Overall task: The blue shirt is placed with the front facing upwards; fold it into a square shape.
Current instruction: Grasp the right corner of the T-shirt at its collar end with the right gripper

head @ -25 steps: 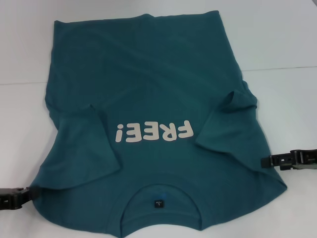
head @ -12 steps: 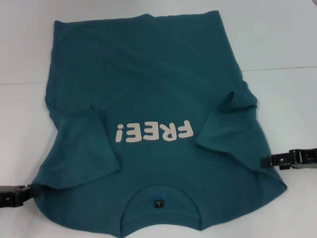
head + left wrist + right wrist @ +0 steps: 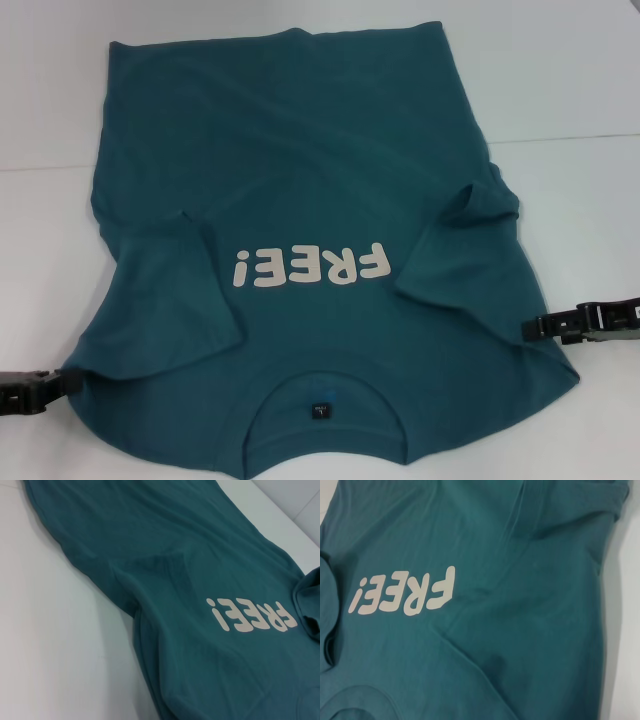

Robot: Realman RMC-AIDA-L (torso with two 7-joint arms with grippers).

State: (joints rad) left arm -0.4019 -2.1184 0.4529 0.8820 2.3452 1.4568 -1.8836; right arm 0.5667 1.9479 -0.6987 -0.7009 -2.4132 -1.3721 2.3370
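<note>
blue shirt (image 3: 300,200): dark teal short-sleeved T-shirt, spread front-up on the white table (image 3: 570,80); collar at 6 o'clock of the head view, hem at 12 o'clock; fills most of the tabletop centre
lettering (image 3: 310,267): cream "FREE!" on the chest, reads upside down from the head camera; sits just past centre toward 6 o'clock; also shows in the left wrist view (image 3: 252,617) and the right wrist view (image 3: 405,596)
collar (image 3: 322,385): round, at 6 o'clock; small black tag (image 3: 319,409) inside it
sleeves: both folded inward onto the body; left sleeve (image 3: 175,290) at about 8 o'clock of the lettering, right sleeve (image 3: 470,250) at about 3 o'clock, its cuff bunched and slightly raised
left gripper (image 3: 62,383): at 8 o'clock of the head view, low at the table, tip touching the shirt's shoulder edge; rest of the black body runs off frame; cannot tell whether it is clenched on cloth or released
right gripper (image 3: 532,327): at 4 o'clock, low at the table, tip at the shirt's side edge below the right sleeve; cannot tell clamped or loose
wrist views: only shirt cloth and bare table; no fingers visible in either
table: white, seam line (image 3: 570,137) running across at 2 o'clock
</note>
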